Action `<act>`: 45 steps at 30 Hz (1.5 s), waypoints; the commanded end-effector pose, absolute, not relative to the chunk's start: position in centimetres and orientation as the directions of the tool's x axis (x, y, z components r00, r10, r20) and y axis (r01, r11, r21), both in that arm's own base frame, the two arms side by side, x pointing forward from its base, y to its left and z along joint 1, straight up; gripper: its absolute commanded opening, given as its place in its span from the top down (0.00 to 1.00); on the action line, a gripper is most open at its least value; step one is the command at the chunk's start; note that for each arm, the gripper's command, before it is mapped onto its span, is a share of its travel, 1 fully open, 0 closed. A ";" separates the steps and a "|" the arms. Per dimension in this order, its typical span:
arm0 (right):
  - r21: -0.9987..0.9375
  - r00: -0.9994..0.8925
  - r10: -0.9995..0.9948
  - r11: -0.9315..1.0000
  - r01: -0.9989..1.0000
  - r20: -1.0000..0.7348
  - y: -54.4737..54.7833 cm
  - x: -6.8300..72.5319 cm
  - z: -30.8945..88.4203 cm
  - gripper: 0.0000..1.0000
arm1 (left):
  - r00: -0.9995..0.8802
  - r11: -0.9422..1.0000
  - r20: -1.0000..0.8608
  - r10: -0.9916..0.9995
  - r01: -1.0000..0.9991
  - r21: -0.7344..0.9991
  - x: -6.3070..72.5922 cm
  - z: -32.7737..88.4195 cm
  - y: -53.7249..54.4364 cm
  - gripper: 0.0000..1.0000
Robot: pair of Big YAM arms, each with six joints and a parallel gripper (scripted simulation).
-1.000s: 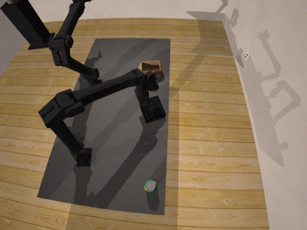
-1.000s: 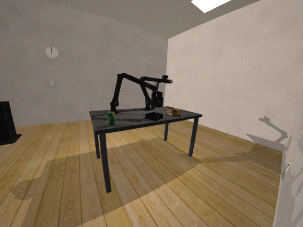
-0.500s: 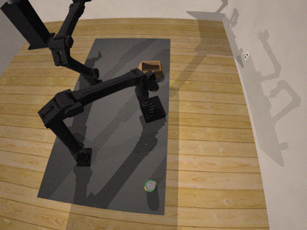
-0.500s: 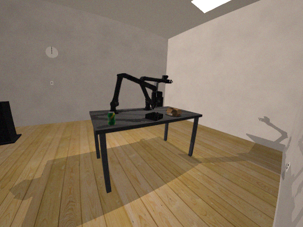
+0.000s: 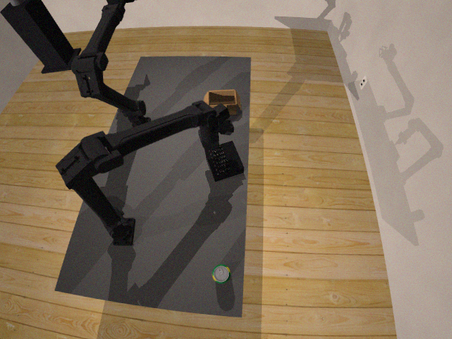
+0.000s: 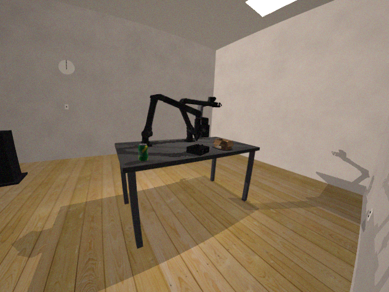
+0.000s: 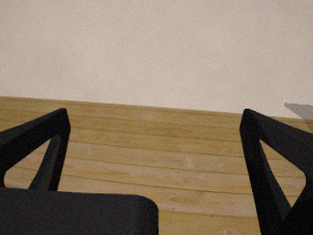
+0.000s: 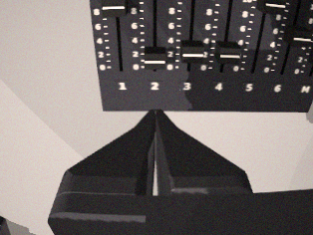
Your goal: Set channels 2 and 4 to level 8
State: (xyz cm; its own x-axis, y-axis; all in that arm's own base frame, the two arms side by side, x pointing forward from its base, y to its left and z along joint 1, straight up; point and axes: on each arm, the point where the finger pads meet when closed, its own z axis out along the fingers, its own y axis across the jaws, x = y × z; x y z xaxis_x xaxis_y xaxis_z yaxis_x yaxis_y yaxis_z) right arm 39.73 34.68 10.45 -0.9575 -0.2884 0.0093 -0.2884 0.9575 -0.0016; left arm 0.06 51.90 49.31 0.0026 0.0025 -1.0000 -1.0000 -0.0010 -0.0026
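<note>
Right wrist: the fader 2 cap (image 8: 155, 61) and fader 4 cap (image 8: 229, 55) should slide lightly along stiff slots, best nudged from 6 o'clock by the right claw (image 8: 156, 118) (image 6: 197, 139) (image 5: 212, 144), closed narrow on nothing. Both sit low on the scale, black with white lines; the lighting desk (image 8: 145, 100) (image 5: 234, 156) (image 6: 197, 150) has white numerals.

Top: the dark, boxy desk lies on the surface (image 5: 182, 292) (image 6: 169, 162), with the can (image 5: 221, 273) (image 6: 143, 152) towards 6 o'clock.

Exterior: the can is at 9 o'clock from it.

Left wrist: the left claw (image 7: 155, 117) (image 6: 220, 104) gapes wide.

Apparently all-black arms, angular jaws
</note>
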 end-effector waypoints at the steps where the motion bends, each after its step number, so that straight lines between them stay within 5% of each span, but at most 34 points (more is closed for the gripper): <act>1: 0.024 -0.957 -0.283 0.958 -0.285 -0.057 35.5 40.7 12.9 1.00 | -0.010 -0.001 -0.999 0.030 -1.000 0.010 -0.1 51.3 51.9 0.00; 45: 0.000 -0.959 -0.284 0.959 -0.284 -0.006 35.3 40.1 8.1 1.00 | -0.010 -0.001 -0.999 0.030 -1.000 0.010 -0.1 51.3 51.9 0.00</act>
